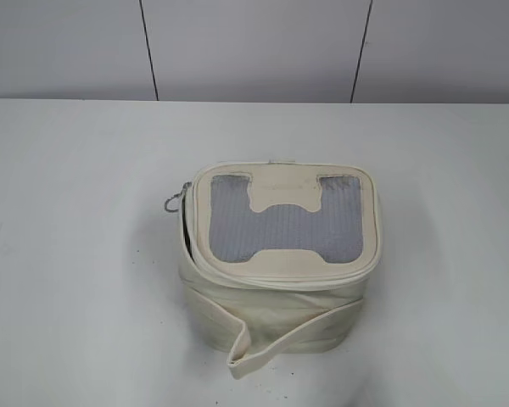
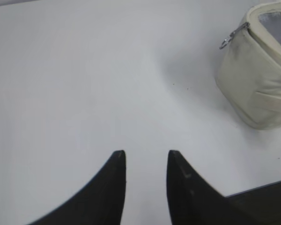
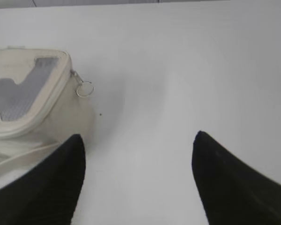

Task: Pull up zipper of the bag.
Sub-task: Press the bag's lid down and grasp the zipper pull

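The cream bag (image 1: 276, 297) stands upright in the middle of the white table, grey mesh window (image 1: 280, 225) on top and a loose strap (image 1: 254, 348) hanging at its front. The zipper (image 1: 185, 231) gapes dark along the lid's left side, and a silver ring pull (image 1: 171, 203) sticks out at the back left corner. Neither gripper shows in the exterior view. My left gripper (image 2: 146, 154) is open and empty over bare table, with the bag (image 2: 257, 79) and pull (image 2: 227, 40) far to its upper right. My right gripper (image 3: 138, 137) is wide open and empty, with the bag (image 3: 33, 101) and a ring pull (image 3: 84, 88) to its left.
The white table (image 1: 68, 254) stretches on all sides of the bag. A grey panelled wall (image 1: 254, 47) rises behind the table's far edge. A dark strip (image 2: 264, 187) shows at the lower right of the left wrist view.
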{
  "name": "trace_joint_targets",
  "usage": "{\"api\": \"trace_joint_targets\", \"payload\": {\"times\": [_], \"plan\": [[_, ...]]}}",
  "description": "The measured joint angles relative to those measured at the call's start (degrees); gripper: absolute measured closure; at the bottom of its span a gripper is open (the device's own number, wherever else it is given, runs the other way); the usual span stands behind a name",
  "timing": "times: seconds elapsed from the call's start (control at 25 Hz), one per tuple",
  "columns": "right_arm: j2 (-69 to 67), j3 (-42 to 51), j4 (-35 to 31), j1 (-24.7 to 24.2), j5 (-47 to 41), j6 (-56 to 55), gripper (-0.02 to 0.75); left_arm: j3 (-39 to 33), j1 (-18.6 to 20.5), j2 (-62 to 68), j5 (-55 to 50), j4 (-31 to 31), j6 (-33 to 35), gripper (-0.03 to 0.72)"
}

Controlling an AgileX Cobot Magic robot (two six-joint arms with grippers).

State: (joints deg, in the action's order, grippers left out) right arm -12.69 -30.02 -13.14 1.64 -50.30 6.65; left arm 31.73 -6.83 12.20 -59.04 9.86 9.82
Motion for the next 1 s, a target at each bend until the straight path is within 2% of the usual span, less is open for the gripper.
{"api": "trace_joint_targets", "payload": {"times": [0.24, 0.44, 0.56, 0.76, 0.84, 1.0], "plan": [[-11.68, -0.17, -1.54, 5.68, 11.38, 2.66, 0.185, 0.61, -0.20, 13.38, 12.62, 10.09, 1.00, 0.449], [-27.50, -4.58, -3.43, 11.29, 13.17, 10.51, 0.185, 2.84, -0.20, 28.68, 17.92, 18.46, 12.04, 0.449], [-38.18, -9.53, -6.52, 11.72, 13.29, 18.42, 0.216, 4.85, -0.20, 39.29, 18.55, 23.39, 19.26, 0.449], [-52.71, -19.84, -13.60, 11.74, 10.52, 33.73, 0.307, 8.83, -0.20, 52.94, 16.91, 32.70, 29.10, 0.448], [-58.58, -24.60, -17.07, 11.74, 7.68, 39.05, 0.317, 10.86, -0.20, 57.45, 15.32, 36.34, 32.61, 0.447], [-69.18, -34.24, -21.13, 12.97, -0.61, 49.16, 0.321, 15.69, -0.20, 64.23, 11.12, 39.03, 38.13, 0.414]]}}
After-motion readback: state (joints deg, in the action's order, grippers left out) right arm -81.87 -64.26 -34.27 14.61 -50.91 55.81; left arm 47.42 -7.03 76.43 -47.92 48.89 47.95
